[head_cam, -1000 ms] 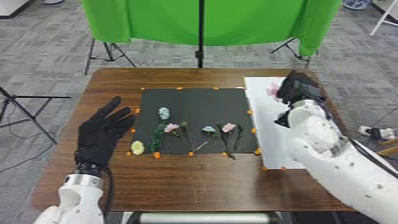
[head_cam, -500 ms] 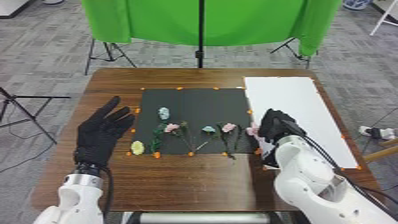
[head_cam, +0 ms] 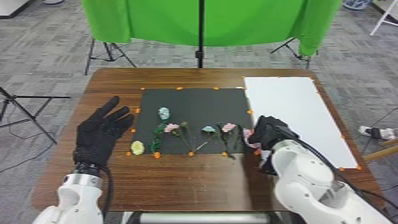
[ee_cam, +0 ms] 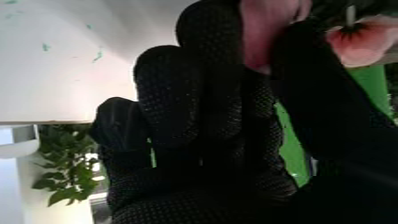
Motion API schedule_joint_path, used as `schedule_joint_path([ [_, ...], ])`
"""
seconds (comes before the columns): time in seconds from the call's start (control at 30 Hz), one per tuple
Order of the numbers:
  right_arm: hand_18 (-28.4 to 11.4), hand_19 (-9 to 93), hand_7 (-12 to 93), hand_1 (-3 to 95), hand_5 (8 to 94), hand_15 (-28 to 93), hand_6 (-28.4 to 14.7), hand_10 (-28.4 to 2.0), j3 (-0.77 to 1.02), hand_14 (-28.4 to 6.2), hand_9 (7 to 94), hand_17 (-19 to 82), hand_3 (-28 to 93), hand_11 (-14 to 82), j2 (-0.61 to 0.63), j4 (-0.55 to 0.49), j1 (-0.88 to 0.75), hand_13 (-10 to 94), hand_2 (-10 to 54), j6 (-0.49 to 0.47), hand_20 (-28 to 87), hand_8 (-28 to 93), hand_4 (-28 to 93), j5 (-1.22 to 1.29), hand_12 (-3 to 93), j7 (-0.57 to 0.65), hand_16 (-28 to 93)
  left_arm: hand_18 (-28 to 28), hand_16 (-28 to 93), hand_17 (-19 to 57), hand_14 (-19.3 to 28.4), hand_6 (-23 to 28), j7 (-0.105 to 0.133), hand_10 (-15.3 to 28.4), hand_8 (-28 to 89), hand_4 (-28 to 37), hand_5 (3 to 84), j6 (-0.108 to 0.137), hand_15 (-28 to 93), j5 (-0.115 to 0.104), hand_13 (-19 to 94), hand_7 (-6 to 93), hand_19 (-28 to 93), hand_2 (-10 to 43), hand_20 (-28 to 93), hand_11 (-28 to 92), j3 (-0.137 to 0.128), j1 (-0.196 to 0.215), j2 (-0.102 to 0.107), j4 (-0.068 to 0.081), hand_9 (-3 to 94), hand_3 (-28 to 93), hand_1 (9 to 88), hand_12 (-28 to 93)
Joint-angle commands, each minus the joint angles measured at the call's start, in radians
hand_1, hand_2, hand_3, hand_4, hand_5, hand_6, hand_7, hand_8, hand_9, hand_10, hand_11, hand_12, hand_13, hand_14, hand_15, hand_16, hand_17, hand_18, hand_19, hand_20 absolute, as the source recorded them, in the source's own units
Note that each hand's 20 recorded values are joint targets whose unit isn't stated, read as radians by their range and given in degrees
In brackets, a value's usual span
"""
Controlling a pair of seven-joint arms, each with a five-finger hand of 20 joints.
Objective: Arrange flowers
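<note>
Black fabric glove, right hand (head_cam: 274,129): grasping a pink flower (ee_cam: 266,30). The right wrist view gives the grip: petals pinched between thumb and fingers. Hand and flower are at the lower right edge of the black mat (head_cam: 200,105), by the white sheet (head_cam: 298,115). Beyond the thumb, the same view has a coral-pink bloom (ee_cam: 360,45) with a dark centre.

Left hand (head_cam: 99,132): released, fingers extended and spread, just left of the mat.

Flowers at the mat: pale blue one (head_cam: 163,113) at left, farthest from the robot; pink bloom (head_cam: 171,128) nearer; yellow bloom (head_cam: 137,147) at the near left corner; small light-blue bloom (head_cam: 209,129) and paler pink bloom (head_cam: 228,127) side by side, right of centre. Dark green stems and leaves (head_cam: 156,142) extend toward the near edge.

Surface: brown wooden table (head_cam: 191,185), wood grain visible. Orange markers (head_cam: 157,155) along the mat's border. White sheet lies lengthwise to the mat's right.

Room: grey patterned floor (head_cam: 44,70); green cloth (head_cam: 151,22) hung beyond the table, dark upright pole (head_cam: 201,35) before it. Black tripod legs (head_cam: 11,102) at left. Leafy plant (ee_cam: 62,165) in the right wrist view's background.
</note>
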Motion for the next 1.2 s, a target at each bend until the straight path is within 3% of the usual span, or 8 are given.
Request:
schedule_joint_path([
  [0.03, -24.9, 93, 15, 40.6, 75.7, 75, -2.8, -12.7, 0.009, -11.5, 81.2, 35, 69, 37.5, -0.018, -0.029, -0.012, 71, -9.5, -0.069, 62, -11, -28, -0.063, 19.2, -0.008, 15, 27.4, -9, -7.7, 28.4, 10.2, -0.01, 21.1, -10, -22.9, 39.2, -0.001, 57, -0.001, 28, 14.0, 59, 8.1, 12, 28, -0.002, 0.01, -0.009, 0.0, 37.3, 80, 25.6, 11],
  [0.37, -26.9, 93, 12, 41.9, 65.7, 81, -8.8, -17.2, 0.108, -14.4, 68.8, 32, 54, 44.8, -0.037, -0.1, -0.064, 63, -9.5, -0.117, 64, -10, -28, -0.005, 18.8, -0.035, 14, 27.4, -9, -7.7, 28.3, 10.2, -0.014, 21.0, -10, -22.6, 39.3, -0.001, 57, 0.001, 28, 14.0, 59, 8.2, 12, 28, -0.005, 0.009, -0.012, 0.001, 37.3, 80, 25.7, 11],
  [0.57, -26.7, 92, 11, 35.0, 60.7, 81, -10.1, -19.7, 0.154, -16.4, 63.0, 27, 58, 41.9, -0.004, -0.12, -0.083, 57, -9.5, 0.139, 58, -10, -28, 0.089, 16.6, -0.104, 11, 27.4, -9, -7.7, 28.3, 10.2, -0.006, 21.0, -10, -22.6, 39.2, 0.002, 56, -0.008, 28, 14.0, 59, 8.0, 12, 28, 0.002, -0.004, -0.005, 0.015, 37.3, 79, 25.8, 11],
  [0.63, -26.1, 88, 12, 27.5, 58.8, 78, -8.9, -20.2, 0.196, -17.4, 62.2, 23, 65, 38.8, -0.02, -0.108, -0.095, 55, -9.3, 0.242, 53, -10, -28, 0.226, 15.8, -0.18, 9, 27.3, -9, -7.7, 28.3, 10.0, 0.005, 21.0, -10, -23.1, 39.2, -0.005, 56, -0.01, 28, 13.9, 59, 8.0, 12, 28, 0.007, -0.013, -0.005, 0.03, 37.3, 79, 25.6, 11],
  [0.73, -25.1, 76, 13, 19.7, 59.0, 67, -5.5, -20.3, 0.243, -19.0, 61.6, 17, 72, 28.7, -0.061, -0.063, -0.11, 51, 2.7, 0.389, 46, -11, -28, 0.501, 14.0, -0.321, 6, 27.3, -9, -7.7, 28.4, 9.0, 0.028, 20.7, -10, -24.0, 39.7, -0.014, 56, -0.011, 28, 13.3, 59, 7.9, 12, 27, 0.021, -0.028, -0.004, 0.051, 37.4, 78, 24.7, 11],
  [1.0, -22.9, 54, 12, 14.7, 50.1, 33, -0.7, -17.2, 0.345, -22.1, 49.0, 4, 77, 12.1, -0.206, 0.063, -0.141, 35, 11.1, 0.354, 27, -12, -28, 1.132, 12.2, -0.621, 10, 27.2, -9, -8.2, 26.9, 5.5, 0.101, 18.0, -10, -27.7, 38.5, -0.006, 51, -0.015, 27, 11.5, 56, 7.2, 12, 22, 0.057, -0.045, 0.006, 0.085, 35.3, 79, 21.3, 11],
  [1.13, -22.8, 51, 12, 13.4, 46.5, 28, 0.3, -16.2, 0.376, -22.1, 47.0, 2, 78, 10.0, -0.244, 0.077, -0.173, 34, 11.8, 0.348, 25, -12, -28, 1.198, 12.4, -0.666, 12, 26.8, -8, -8.5, 26.3, 4.8, 0.105, 17.5, -10, -28.1, 37.5, -0.014, 49, -0.011, 27, 11.7, 55, 7.1, 12, 21, 0.053, -0.041, 0.001, 0.093, 34.8, 79, 20.6, 11],
  [1.2, -22.8, 50, 12, 12.5, 44.7, 27, 1.1, -16.0, 0.393, -22.1, 46.6, 2, 78, 9.5, -0.243, 0.084, -0.189, 33, 11.8, 0.334, 25, -11, -28, 1.238, 12.7, -0.695, 13, 26.8, -7, -8.5, 26.3, 4.5, 0.091, 17.4, -10, -28.2, 37.1, -0.007, 49, 0.021, 27, 11.8, 55, 6.9, 12, 21, 0.046, -0.036, -0.004, 0.094, 34.8, 79, 20.2, 11],
])
